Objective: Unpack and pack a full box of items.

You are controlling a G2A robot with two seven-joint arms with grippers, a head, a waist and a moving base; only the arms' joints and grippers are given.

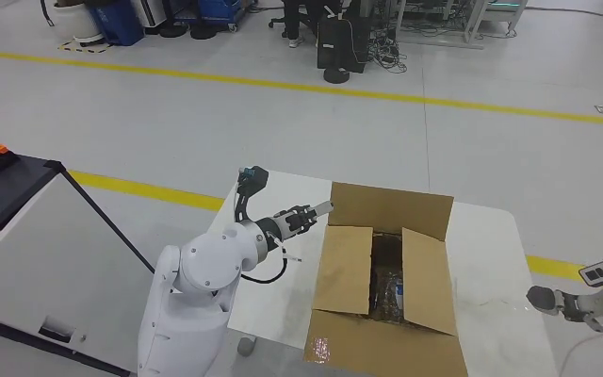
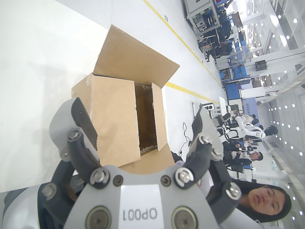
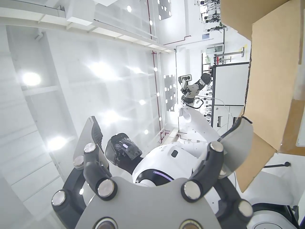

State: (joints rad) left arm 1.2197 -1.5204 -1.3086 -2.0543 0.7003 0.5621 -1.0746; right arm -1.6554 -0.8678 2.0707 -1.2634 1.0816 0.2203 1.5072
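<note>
A brown cardboard box point(image 1: 386, 273) stands on the white table point(image 1: 273, 302) with its far and near flaps folded outward and its side flaps lying partly over the opening. Through the gap between the flaps I see clear-wrapped items point(image 1: 388, 283) inside. My left gripper point(image 1: 318, 209) hovers just beside the box's left far corner, pointing at it. In the left wrist view this gripper point(image 2: 140, 122) is open and empty, with the box point(image 2: 114, 120) straight ahead. My right arm point(image 1: 558, 300) sits low at the table's right edge. The right gripper point(image 3: 166, 129) is open and empty, and a box flap point(image 3: 269, 72) lies beside one finger.
A white panel on a black frame point(image 1: 38, 188) stands left of the table. The table's near left part and the strip right of the box are bare. Yellow floor lines point(image 1: 283, 85) run behind the table.
</note>
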